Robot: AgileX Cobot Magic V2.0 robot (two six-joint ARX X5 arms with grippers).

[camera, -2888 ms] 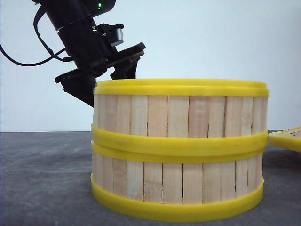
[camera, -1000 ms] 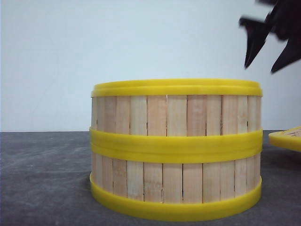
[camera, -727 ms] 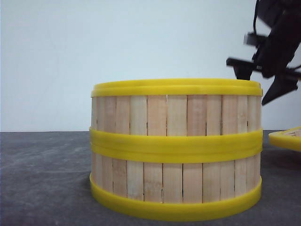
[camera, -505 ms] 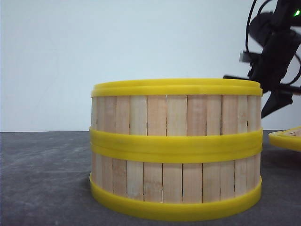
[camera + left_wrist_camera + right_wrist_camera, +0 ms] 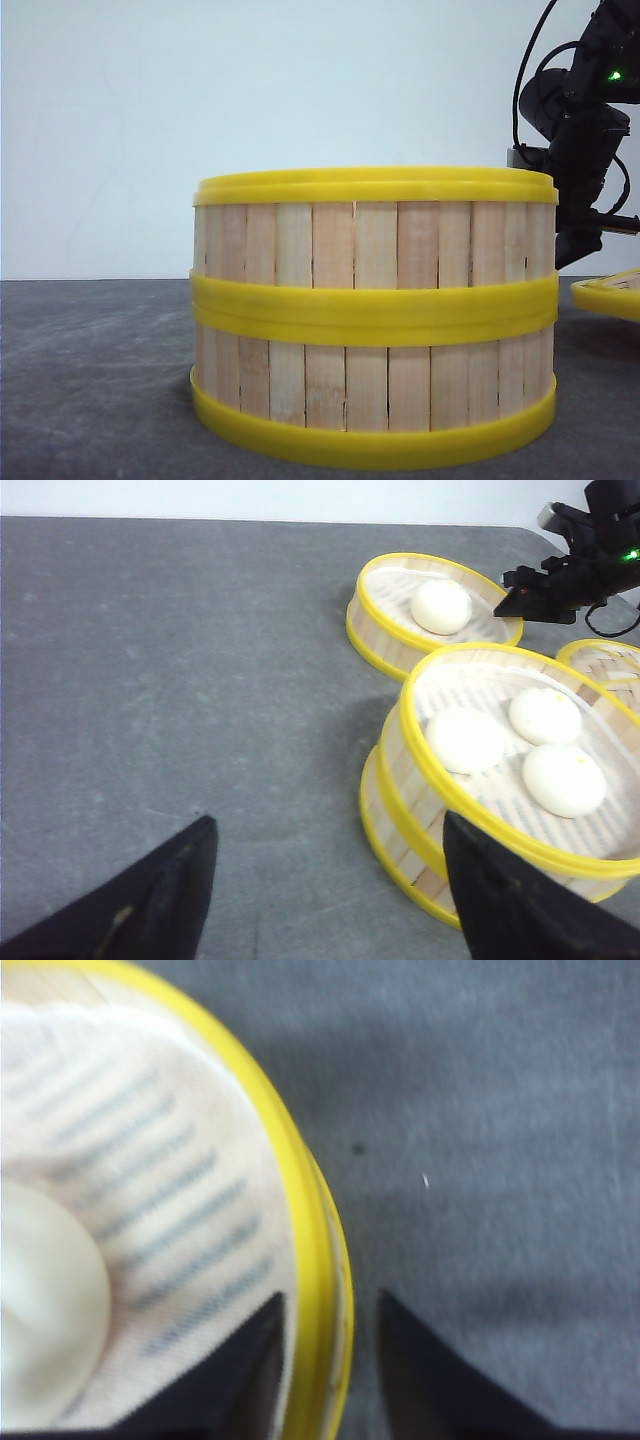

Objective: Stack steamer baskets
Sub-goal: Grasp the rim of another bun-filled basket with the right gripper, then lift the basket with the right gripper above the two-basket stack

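My right hand (image 5: 330, 1360) straddles the far single basket's (image 5: 430, 610) rim, fingers spread, ready to pinch and lift it.

- The steamer baskets (image 5: 375, 320) are made of pale wooden slats, ringed by thick yellow bands
- White buns (image 5: 545, 715) are seen on white cloth with faint grey stripes
- The table (image 5: 170, 680) is dark grey; the wall (image 5: 250, 90) is white; the right gripper (image 5: 330, 1360) is black
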